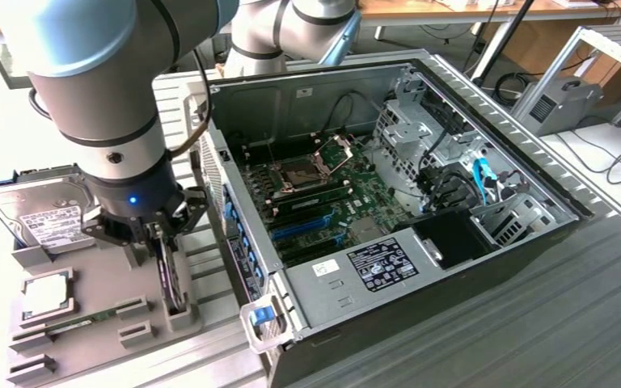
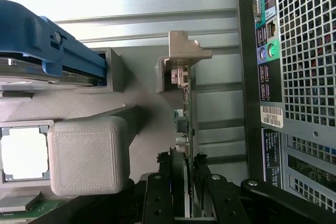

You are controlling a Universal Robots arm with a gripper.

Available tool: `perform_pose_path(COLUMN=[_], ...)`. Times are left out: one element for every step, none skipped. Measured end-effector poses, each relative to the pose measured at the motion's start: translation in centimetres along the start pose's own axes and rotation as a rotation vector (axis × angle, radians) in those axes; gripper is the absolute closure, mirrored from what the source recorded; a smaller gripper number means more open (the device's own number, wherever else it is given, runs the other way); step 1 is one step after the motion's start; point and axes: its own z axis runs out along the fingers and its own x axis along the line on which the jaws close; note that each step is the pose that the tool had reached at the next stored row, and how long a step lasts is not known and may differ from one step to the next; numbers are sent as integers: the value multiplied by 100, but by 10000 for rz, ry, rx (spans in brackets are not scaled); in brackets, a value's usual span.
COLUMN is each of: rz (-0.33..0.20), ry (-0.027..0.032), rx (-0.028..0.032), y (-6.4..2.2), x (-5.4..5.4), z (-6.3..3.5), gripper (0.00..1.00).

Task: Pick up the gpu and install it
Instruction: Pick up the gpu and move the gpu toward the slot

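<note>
The gpu [image 1: 171, 284] [image 2: 185, 109] stood on edge in a slot of the grey holder tray [image 1: 106, 279], its silver end bracket [image 2: 184, 51] away from the wrist. The fingers [image 1: 143, 242] [image 2: 157, 198] reached down over it, pinching the card between them, one on each face. In the same tray lay a hard drive [image 1: 41, 214], a processor chip [image 1: 46, 293] and a memory strip [image 1: 86, 319]. The open computer case [image 1: 397, 186] stood on the bench [image 1: 548, 323] just beside the tray, at the exterior view's right.
</note>
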Motion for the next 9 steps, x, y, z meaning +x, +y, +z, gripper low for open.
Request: perform_pose_path(rz=[0,0,0,0,0,0,0,0,0], ry=[-1,-2,-1,-1,-2,-1,-1,-1,-1], rx=[-1,-2,-1,0,-1,-1,0,-1,-1], y=[0,0,0,1,1,1,1,1,2], x=[0,0,0,0,-1,-1,-1,-1,-1], z=[-4,-7,-13,-16,-18,-22,-27,-29,-31], gripper=[71,71,71,71,71,71,71,71,71])
